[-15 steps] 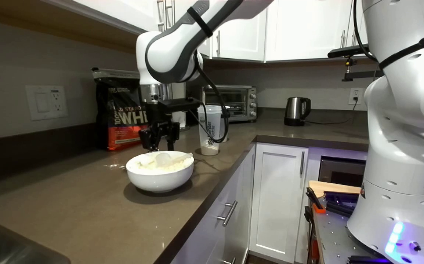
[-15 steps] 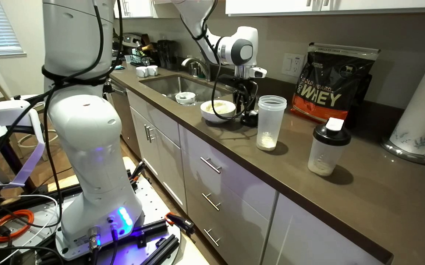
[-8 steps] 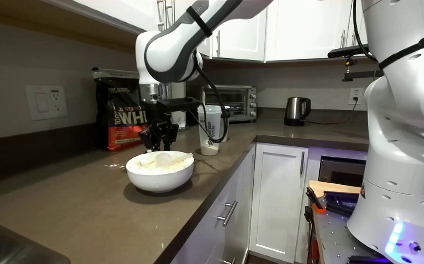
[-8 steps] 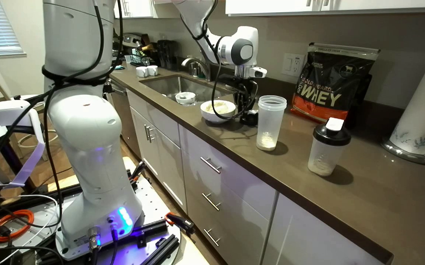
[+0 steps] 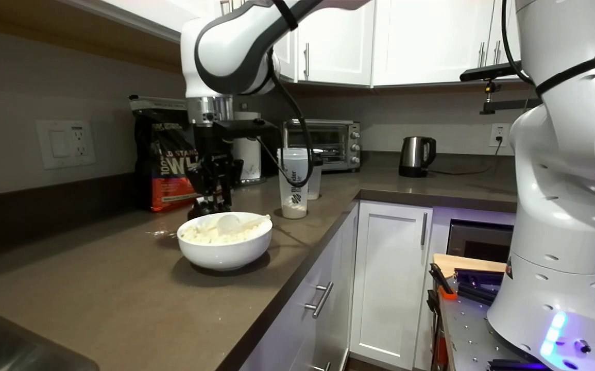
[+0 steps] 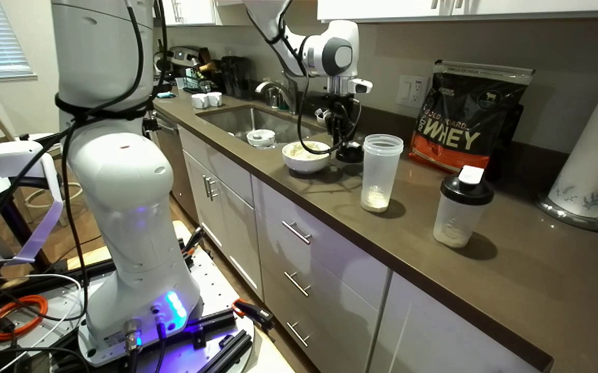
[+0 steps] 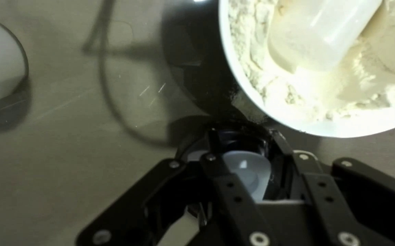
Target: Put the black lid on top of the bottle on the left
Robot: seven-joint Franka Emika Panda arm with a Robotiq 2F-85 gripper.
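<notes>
My gripper [image 5: 214, 197] is shut on a black lid with a whitish flip cap. The lid [image 6: 349, 154] is held a little above the counter, just behind the bowl. In the wrist view the fingers [image 7: 247, 143] grip the lid [image 7: 241, 128] on both sides of its cap. The open clear bottle [image 6: 381, 173], with some powder at its bottom, stands upright on the left in that exterior view; it also shows in an exterior view [image 5: 293, 188] beyond the bowl. Another bottle [image 6: 459, 215], with its black lid on, stands to its right.
A white bowl [image 5: 225, 253] of powder with a translucent scoop stands close beside the lid. A whey bag [image 6: 472, 119] leans at the wall. A paper towel roll [image 6: 591, 160] stands at the right. The sink [image 6: 249, 116] lies beyond the bowl.
My gripper's fingers have closed on the lid. The gripper has then risen, lifting the lid off the counter. The bowl and both bottles have not moved.
</notes>
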